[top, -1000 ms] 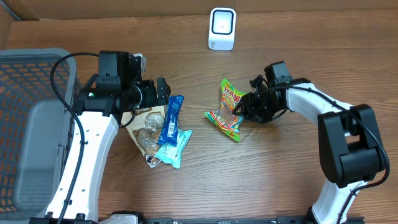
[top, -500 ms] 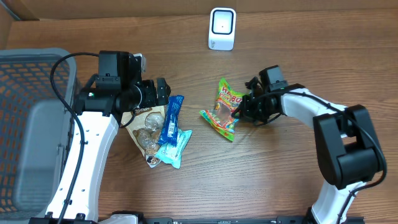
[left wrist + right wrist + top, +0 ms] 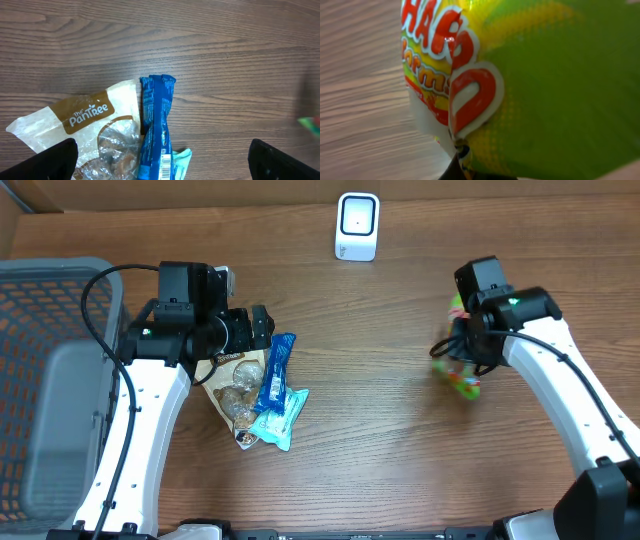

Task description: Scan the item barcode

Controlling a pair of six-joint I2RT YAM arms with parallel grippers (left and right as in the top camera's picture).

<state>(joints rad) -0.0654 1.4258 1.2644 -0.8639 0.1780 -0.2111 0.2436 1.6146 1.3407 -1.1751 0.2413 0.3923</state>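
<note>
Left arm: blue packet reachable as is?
Probably yes. The left gripper is open right by the blue packet, which lies along the Pantree bag with nothing over it.

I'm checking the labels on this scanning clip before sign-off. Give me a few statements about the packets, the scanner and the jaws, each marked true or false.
1. The right gripper has its jaws shut on the candy bag. True.
2. The candy bag lies beside the blue packet. False: it is in the right gripper, far from the blue packet.
3. The left gripper holds the Pantree bag. False: the left gripper has its jaws open above the Pantree bag and holds nothing.
4. The white scanner stands apart from the candy bag. True.
</note>
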